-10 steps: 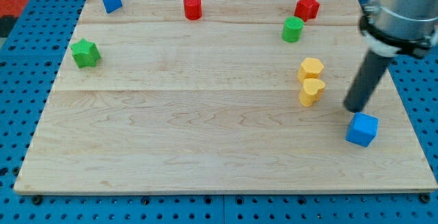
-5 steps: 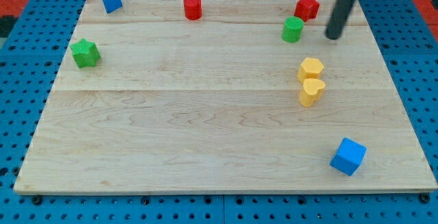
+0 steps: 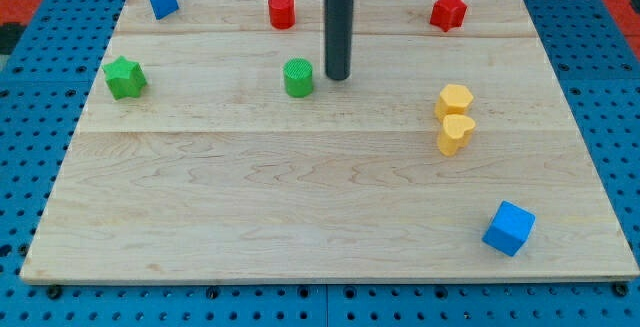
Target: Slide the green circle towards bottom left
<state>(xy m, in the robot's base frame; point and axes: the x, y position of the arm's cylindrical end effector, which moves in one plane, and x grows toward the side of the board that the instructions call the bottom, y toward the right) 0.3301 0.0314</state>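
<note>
The green circle (image 3: 298,77) stands upright on the wooden board (image 3: 300,197), a little above and left of the board's middle. My tip (image 3: 338,75) rests on the board just to the right of the green circle, a small gap apart from it. The dark rod rises from the tip to the view's top edge.
A green star (image 3: 125,77) lies at the left. A blue triangle (image 3: 162,0) is at the top left, a red cylinder (image 3: 282,11) at the top, a red star (image 3: 449,11) at the top right. Two yellow blocks (image 3: 455,117) are at the right, a blue cube (image 3: 509,228) at the bottom right.
The green circle has slid far left and slightly down from beside the red star. My tip swept left from the right side, following it. The bottom-right blue cube shifted left earlier.
</note>
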